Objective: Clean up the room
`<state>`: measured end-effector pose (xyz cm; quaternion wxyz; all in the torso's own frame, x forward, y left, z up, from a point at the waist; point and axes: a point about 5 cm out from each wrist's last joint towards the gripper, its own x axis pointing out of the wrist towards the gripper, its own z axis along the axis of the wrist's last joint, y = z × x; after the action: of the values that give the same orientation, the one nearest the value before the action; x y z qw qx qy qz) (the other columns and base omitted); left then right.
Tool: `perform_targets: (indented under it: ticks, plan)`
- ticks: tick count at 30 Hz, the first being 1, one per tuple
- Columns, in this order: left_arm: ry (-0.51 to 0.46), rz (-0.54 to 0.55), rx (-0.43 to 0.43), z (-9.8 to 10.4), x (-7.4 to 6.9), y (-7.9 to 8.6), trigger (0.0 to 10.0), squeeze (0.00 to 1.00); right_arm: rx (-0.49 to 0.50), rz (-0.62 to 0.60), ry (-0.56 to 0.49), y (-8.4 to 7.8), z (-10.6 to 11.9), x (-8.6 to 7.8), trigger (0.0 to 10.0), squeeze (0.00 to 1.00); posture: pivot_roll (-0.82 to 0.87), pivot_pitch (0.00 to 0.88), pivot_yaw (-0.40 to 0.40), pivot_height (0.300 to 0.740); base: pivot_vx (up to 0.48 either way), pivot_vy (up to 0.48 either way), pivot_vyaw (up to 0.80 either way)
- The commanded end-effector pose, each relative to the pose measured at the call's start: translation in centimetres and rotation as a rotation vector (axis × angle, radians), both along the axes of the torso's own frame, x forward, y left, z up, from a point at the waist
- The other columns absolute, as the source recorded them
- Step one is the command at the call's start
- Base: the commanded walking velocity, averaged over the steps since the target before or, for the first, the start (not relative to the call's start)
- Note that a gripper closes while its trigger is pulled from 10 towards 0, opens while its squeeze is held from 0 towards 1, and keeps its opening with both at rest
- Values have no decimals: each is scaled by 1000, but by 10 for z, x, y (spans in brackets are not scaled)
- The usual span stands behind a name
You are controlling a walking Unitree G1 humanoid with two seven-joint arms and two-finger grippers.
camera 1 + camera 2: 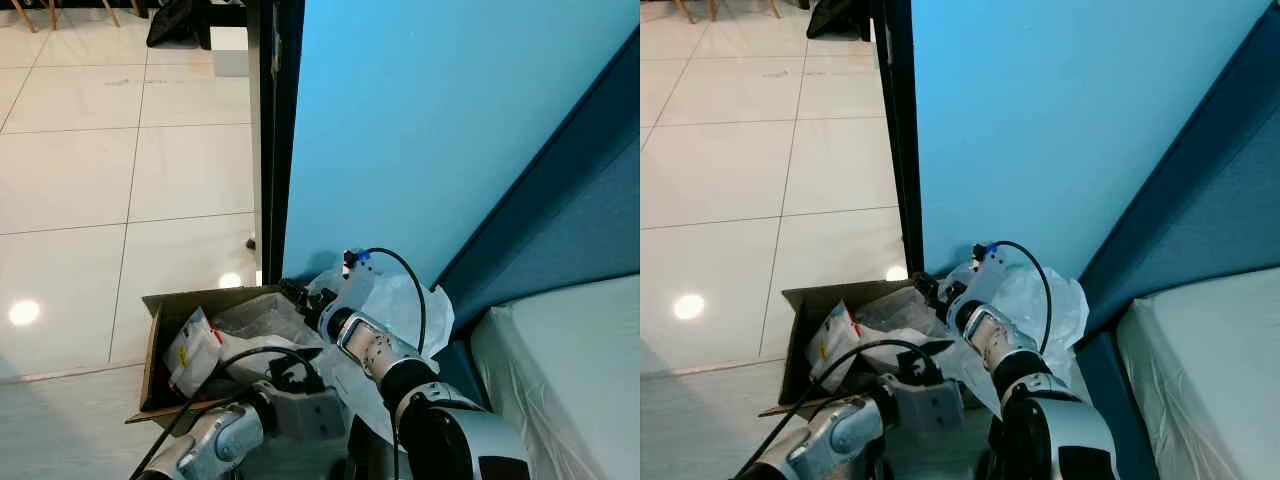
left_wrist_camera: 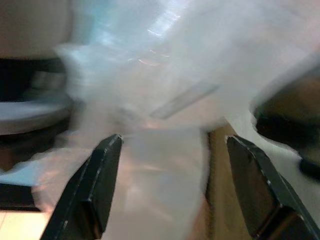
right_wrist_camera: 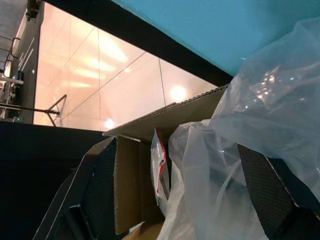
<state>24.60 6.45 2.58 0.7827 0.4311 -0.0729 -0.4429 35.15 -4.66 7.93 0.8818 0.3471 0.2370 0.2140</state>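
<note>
An open cardboard box [image 1: 153, 345] stands on the floor by the black door frame. Inside it lie crumpled clear plastic [image 1: 255, 320] and a white packet with red and yellow print [image 1: 192, 350]. More clear plastic wrap [image 1: 415, 310] is bunched against the blue wall, right of the box. My right gripper [image 1: 293, 293] reaches over the box's right edge; in the right wrist view it [image 3: 175, 150] is open with plastic [image 3: 250, 120] between its fingers. My left gripper [image 1: 288, 372] sits low at the box's near side, open [image 2: 174, 140], with blurred plastic [image 2: 160, 100] in front of it.
A blue wall [image 1: 430, 120] rises to the right of the box. The black door frame [image 1: 268, 140] stands to its left, with white tiled floor [image 1: 100, 170] beyond. A pale mattress [image 1: 570, 370] and a dark blue panel [image 1: 560, 210] close off the right.
</note>
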Motion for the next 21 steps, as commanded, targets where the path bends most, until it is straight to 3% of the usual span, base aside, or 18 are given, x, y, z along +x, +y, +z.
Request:
perform_targets:
  ticks: [1, 2, 3, 7, 9, 16, 21]
  plan:
    - [26, -41, 62, -17, -12, -2, 10000, 0, 24, 30, 24, 12, -6, -8, 10000, 800, 83, 206, -97, 620, 0, 0, 0]
    - [26, -41, 62, -17, -12, -2, 10000, 0, 24, 30, 24, 12, -6, -8, 10000, 800, 83, 206, -97, 620, 0, 0, 0]
    - [18, -51, 121, -27, -13, -6, 10000, 0, 26, 32, 23, 12, -6, -8, 10000, 796, 80, 206, -99, 620, 0, 0, 0]
    - [-4, -41, 148, -29, -11, -7, 10000, 0, 27, 31, 23, 12, -6, -8, 10000, 796, 80, 206, -99, 620, 0, 0, 0]
    - [-71, -10, 171, -27, -4, -8, 10000, 0, 31, 31, 21, 12, -5, -7, 10000, 800, 80, 206, -99, 620, 0, 0, 0]
    - [-235, 77, 158, -13, 16, -11, 10000, 0, 50, 51, 12, 16, -2, -7, 10000, 800, 64, 206, -101, 620, 0, 0, 0]
    - [-259, 113, 171, -13, 21, -8, 10000, 0, 61, 91, 9, 21, -1, -9, 10000, 800, 64, 206, -101, 620, 0, 0, 0]
